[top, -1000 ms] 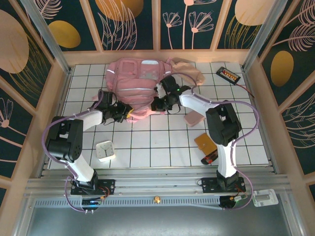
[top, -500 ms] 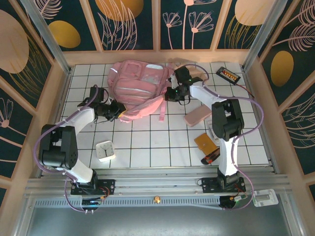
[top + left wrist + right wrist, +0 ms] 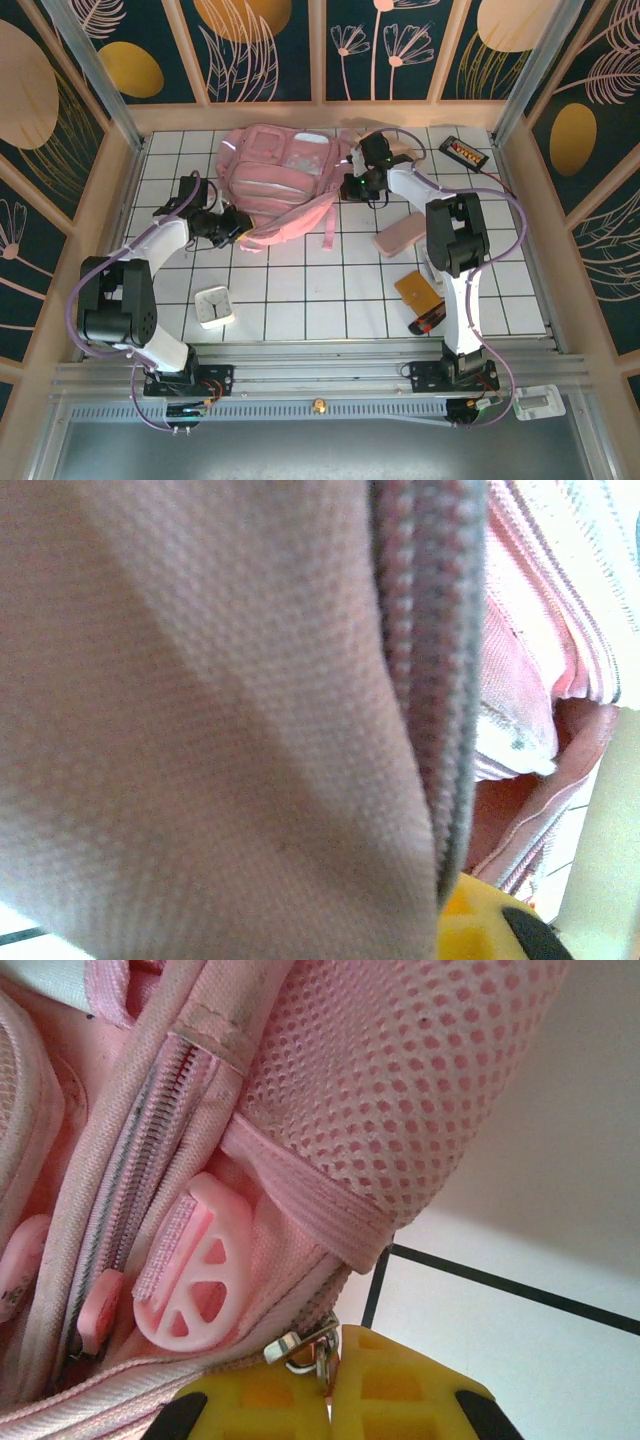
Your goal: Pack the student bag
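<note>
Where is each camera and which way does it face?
Top external: above, behind the bases, looking down; both arms reach the large pink backpack.
Left wrist: on left arm, against backpack fabric; yellow pad of left tool bottom right.
Right wrist: on right arm, facing pink mesh pocket; right tool shut on metal zipper pull.
All share the backpack.

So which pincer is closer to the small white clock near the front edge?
Left. The left pincer sits at the student bag's near-left corner, just beyond the clock; the right pincer is at the bag's right side, well farther away.
</note>
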Controlling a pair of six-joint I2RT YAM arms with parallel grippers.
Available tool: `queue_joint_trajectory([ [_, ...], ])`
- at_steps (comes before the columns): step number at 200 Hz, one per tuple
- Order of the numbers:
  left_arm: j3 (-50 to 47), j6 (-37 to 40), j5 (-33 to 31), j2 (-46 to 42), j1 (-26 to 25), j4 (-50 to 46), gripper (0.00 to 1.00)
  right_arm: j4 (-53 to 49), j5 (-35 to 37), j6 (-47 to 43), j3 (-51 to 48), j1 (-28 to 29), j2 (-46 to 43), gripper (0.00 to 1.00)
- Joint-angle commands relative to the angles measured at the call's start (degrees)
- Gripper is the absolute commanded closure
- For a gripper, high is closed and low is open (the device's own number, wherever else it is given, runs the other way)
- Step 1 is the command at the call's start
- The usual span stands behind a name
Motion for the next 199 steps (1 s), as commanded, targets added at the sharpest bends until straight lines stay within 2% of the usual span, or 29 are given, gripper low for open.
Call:
queue_joint_trajectory([
  [1,-0.9,7.7,-5.7,-2.8,2.8,-9.5,0.95,7.7,9.3,-0.8,0.6,-5.7,-0.6,1.0],
  [30,-0.4,9.6,-9.0,-3.2,3.1,-11.5,0.94,11.0,7.5,-2.7,-2.3,-5.4,-2.3,1.0],
  [57,1.8,8.3,-9.3,-2.2,3.2,-10.8,0.88,13.2,4.6,-3.7,-4.7,-4.9,-4.1,1.0],
  [63,2.6,8.1,-10.0,-1.9,3.3,-11.0,0.79,13.7,3.9,-3.5,-5.3,-4.8,-4.5,1.0],
  [74,4.1,7.9,-11.7,-1.3,3.6,-11.9,0.56,14.3,2.6,-3.2,-7.0,-4.2,-5.3,1.0],
  [87,5.4,7.1,-14.2,-0.9,4.4,-13.0,0.19,15.4,2.1,-2.4,-9.5,-3.0,-6.7,1.0],
  [106,6.2,5.4,-17.6,-1.5,5.9,-14.1,0.02,16.0,2.0,-1.9,-12.6,-1.3,-8.1,1.0],
  [128,7.3,1.7,-21.5,-4.0,6.3,-14.6,0.01,15.8,1.5,-1.9,-14.9,-0.6,-8.8,1.0],
  [152,8.5,-2.1,-22.1,-6.6,6.3,-12.9,0.02,14.4,1.3,-2.2,-15.5,-1.5,-9.4,1.0],
  [168,10.7,-2.1,-20.7,-5.6,5.9,-12.4,0.01,12.6,2.7,-1.2,-15.4,-2.9,-10.4,0.71],
  [176,12.3,-1.2,-20.4,-4.6,5.2,-12.4,0.02,11.8,3.9,-0.5,-15.7,-3.8,-11.2,0.59],
  [186,14.6,0.4,-20.7,-3.2,3.9,-12.7,0.01,11.0,5.8,0.9,-16.3,-5.3,-12.8,0.5],
  [199,18.8,2.9,-23.0,-1.1,1.2,-14.0,0.01,9.9,6.5,3.7,-17.4,-7.9,-15.2,0.44],
])
